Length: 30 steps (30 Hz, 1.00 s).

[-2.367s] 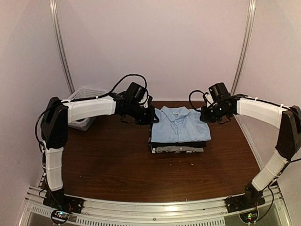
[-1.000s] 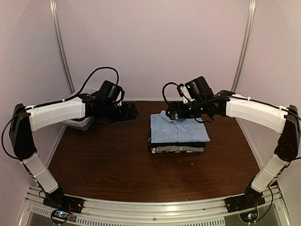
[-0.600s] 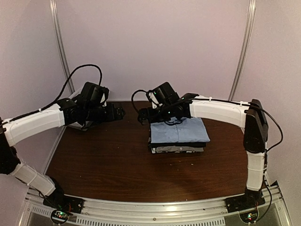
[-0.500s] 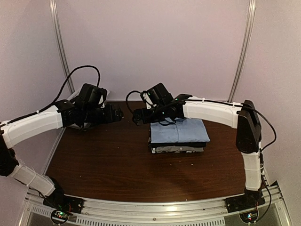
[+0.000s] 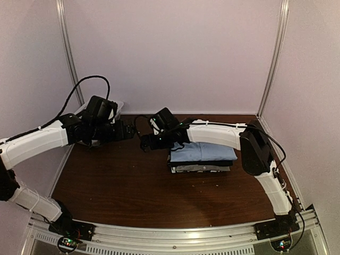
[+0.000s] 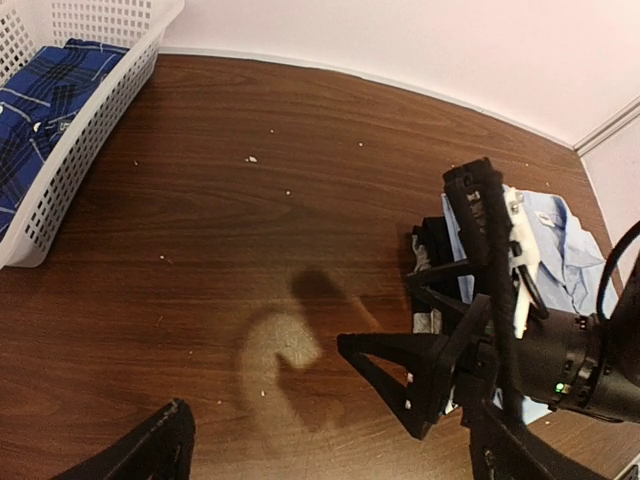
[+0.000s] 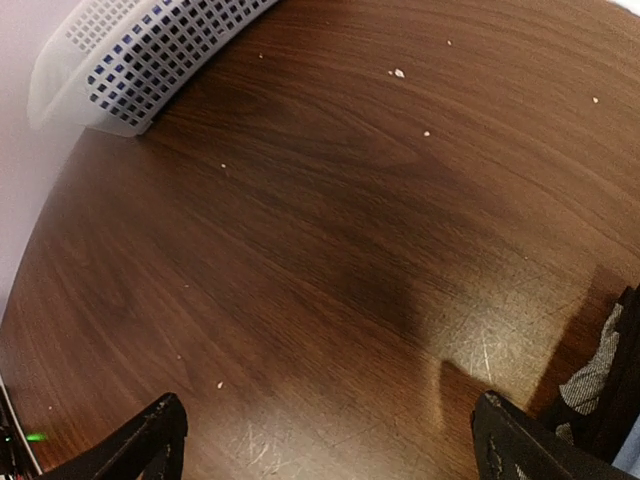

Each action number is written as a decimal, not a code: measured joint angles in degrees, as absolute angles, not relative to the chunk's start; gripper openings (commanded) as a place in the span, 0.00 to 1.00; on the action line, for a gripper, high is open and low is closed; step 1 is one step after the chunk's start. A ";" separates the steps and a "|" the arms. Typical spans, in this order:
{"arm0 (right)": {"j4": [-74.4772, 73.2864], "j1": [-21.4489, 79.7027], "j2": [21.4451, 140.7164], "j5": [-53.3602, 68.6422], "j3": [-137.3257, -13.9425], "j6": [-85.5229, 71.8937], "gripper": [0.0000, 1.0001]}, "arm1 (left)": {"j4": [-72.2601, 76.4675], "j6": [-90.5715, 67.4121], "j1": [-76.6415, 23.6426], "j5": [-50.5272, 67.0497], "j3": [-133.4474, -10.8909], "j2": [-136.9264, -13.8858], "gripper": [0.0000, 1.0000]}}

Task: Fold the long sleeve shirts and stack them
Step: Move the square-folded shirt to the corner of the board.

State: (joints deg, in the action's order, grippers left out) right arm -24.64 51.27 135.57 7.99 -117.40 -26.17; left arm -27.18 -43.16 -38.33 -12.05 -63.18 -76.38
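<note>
**Basket** (image 6: 105, 105): ahead and to the left of the left gripper (image 5: 127, 132), near but apart. It holds a blue plaid shirt (image 6: 40, 110), bunched and unfolded. I can't tell whether anything lies under it.

**Left gripper:** fingers wide apart with nothing between them. It hangs over bare table (image 5: 133, 186), short of the basket rim.

**Right gripper** (image 5: 144, 142): just to the right of the left gripper, close, with no contact visible from above. Its fingers are spread and empty, and bare wood shows between them in its wrist view. Its arm reaches across above the far part of the stack.

**Stack** (image 5: 201, 159): just beside the right gripper's right finger, with the dark edge of the pile at that finger in the wrist view.
- The light blue shirt (image 5: 207, 152) is folded on top.
- A black layer (image 5: 202, 163) lies under it.
- Grey patterned cloth (image 5: 199, 168) is at the bottom.
- The front edges are roughly flush. The exact number of layers is not readable.

**Progress (judgement):** mostly done. Several shirts are folded and stacked. The plaid one in the basket looks like what remains: lift it out, spread it, fold it, and set it on the light blue shirt.

**Room:**
- There is a broad open stretch of table on the near side of both grippers, enough to lay a shirt flat.
- The tight spots are ahead. The basket sits in the far left corner against the walls.
- The two grippers are crowded together there.
- The right arm sits low over the stack and could drag the top shirt if it sweeps.
</note>
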 measured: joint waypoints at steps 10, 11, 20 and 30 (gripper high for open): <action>-20.32 49.04 137.05 7.07 -110.72 -29.30 1.00 | -27.07 -43.44 -38.33 -11.73 -63.18 -76.58 0.98; -19.44 48.66 137.05 6.92 -109.40 -30.04 1.00 | -27.07 -43.44 -38.33 -11.73 -63.18 -76.58 0.98; -11.90 46.11 134.52 6.11 -101.60 -33.87 1.00 | -27.07 -43.46 -38.33 -11.62 -63.18 -77.03 0.98; -4.91 40.95 123.61 4.67 -83.20 -37.23 1.00 | -27.07 -43.48 -38.33 -11.22 -63.22 -78.85 0.98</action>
